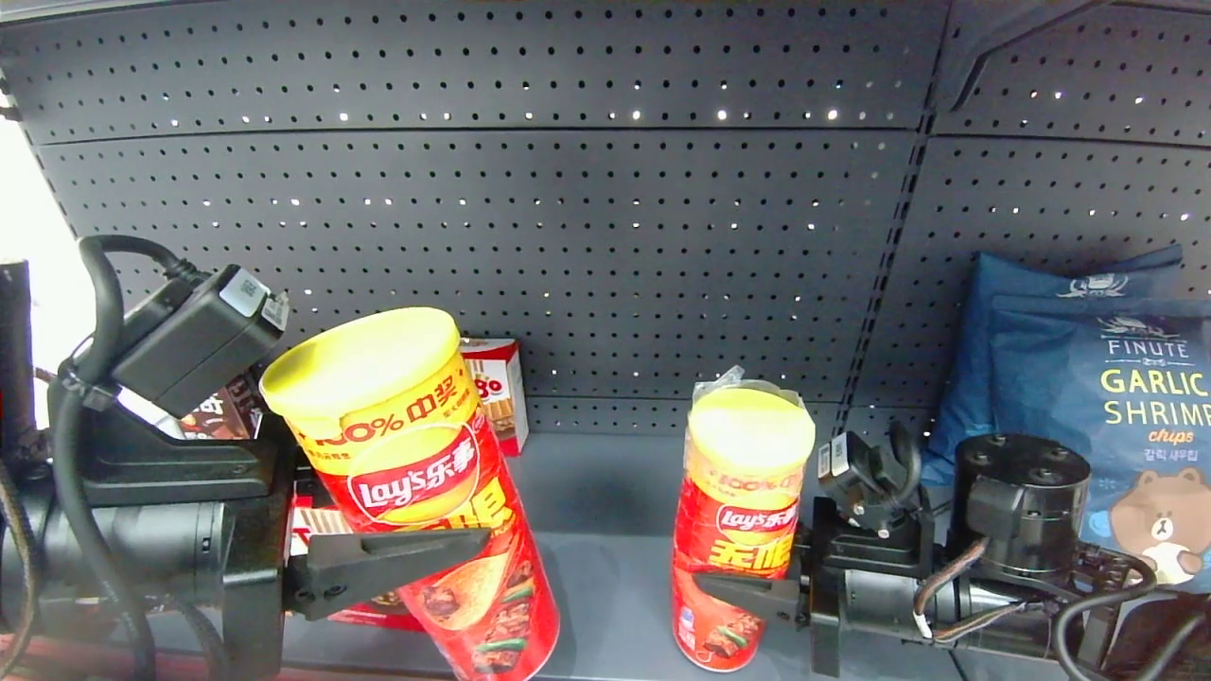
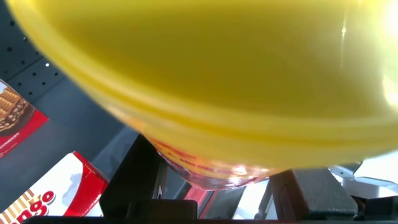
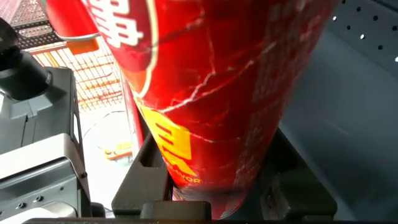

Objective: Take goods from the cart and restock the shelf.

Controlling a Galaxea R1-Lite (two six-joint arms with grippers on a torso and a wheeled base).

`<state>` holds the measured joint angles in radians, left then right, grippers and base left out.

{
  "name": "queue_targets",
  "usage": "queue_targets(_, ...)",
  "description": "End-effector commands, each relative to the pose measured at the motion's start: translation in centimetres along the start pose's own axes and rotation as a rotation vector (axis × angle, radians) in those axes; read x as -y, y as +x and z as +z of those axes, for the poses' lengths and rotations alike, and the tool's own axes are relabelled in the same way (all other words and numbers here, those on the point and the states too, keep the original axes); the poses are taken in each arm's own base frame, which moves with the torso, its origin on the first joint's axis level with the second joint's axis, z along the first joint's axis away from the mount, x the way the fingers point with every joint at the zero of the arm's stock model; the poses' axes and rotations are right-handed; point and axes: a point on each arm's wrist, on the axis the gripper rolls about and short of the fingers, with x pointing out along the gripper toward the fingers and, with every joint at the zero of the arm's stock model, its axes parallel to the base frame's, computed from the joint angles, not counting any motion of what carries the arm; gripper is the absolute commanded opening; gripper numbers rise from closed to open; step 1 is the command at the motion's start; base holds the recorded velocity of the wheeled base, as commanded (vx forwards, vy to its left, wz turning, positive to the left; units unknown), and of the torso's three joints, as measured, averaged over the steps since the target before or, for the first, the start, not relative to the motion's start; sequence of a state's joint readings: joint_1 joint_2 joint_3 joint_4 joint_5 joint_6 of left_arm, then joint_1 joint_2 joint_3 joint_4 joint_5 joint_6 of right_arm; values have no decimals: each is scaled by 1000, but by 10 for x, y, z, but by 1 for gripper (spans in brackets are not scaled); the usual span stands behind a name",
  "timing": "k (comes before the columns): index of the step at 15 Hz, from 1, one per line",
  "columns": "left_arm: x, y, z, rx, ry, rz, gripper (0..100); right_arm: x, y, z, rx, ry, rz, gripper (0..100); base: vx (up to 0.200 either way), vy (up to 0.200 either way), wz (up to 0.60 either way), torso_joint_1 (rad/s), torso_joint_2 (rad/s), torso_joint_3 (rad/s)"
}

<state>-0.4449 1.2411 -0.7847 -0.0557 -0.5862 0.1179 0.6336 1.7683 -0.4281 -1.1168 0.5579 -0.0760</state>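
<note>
In the head view two red chip cans with yellow lids are held over the grey shelf [image 1: 605,530]. The larger-looking left can [image 1: 426,492] leans with its top tilted left, and my left gripper [image 1: 416,558] is shut on its middle. Its yellow lid [image 2: 211,74] looms close in the left wrist view. The right can [image 1: 738,530] stands nearly upright near the shelf's front, with my right gripper [image 1: 747,596] shut on its lower half. Its red wall [image 3: 217,93] runs between the black fingers [image 3: 143,180] in the right wrist view.
Red snack boxes [image 1: 497,383] stand behind and beside the left can; one shows as a red-and-white box [image 2: 56,193]. Blue chip bags [image 1: 1097,378] lean at the shelf's right. A perforated dark back panel [image 1: 605,236] closes the rear. The wire cart [image 3: 81,74] lies below.
</note>
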Motion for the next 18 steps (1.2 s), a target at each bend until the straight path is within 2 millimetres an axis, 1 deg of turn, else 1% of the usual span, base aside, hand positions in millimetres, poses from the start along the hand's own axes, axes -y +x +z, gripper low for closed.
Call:
queue_targets(1, 0, 0, 0, 0, 0, 0, 0, 2, 3, -4, -13, 8, 1, 0, 0, 0, 0, 0, 0, 0)
queue_targets(8, 0, 1, -1, -5, -3, 0, 0, 11, 15, -5, -7, 2, -4, 0, 0, 0, 0, 0, 0, 0)
queue_targets(14, 0, 1, -4, -12, -9, 0, 0, 10, 12, -7, -14, 2, -4, 0, 0, 0, 0, 0, 0, 0)
queue_targets(15, 0, 1, -4, -14, -9, -1, 0, 10, 12, -8, -17, 4, -4, 100, 0, 0, 0, 0, 0, 0)
queue_targets(18, 0, 1, -5, -14, -9, -1, 0, 9, 11, -7, -14, 2, -6, 100, 0, 0, 0, 0, 0, 0)
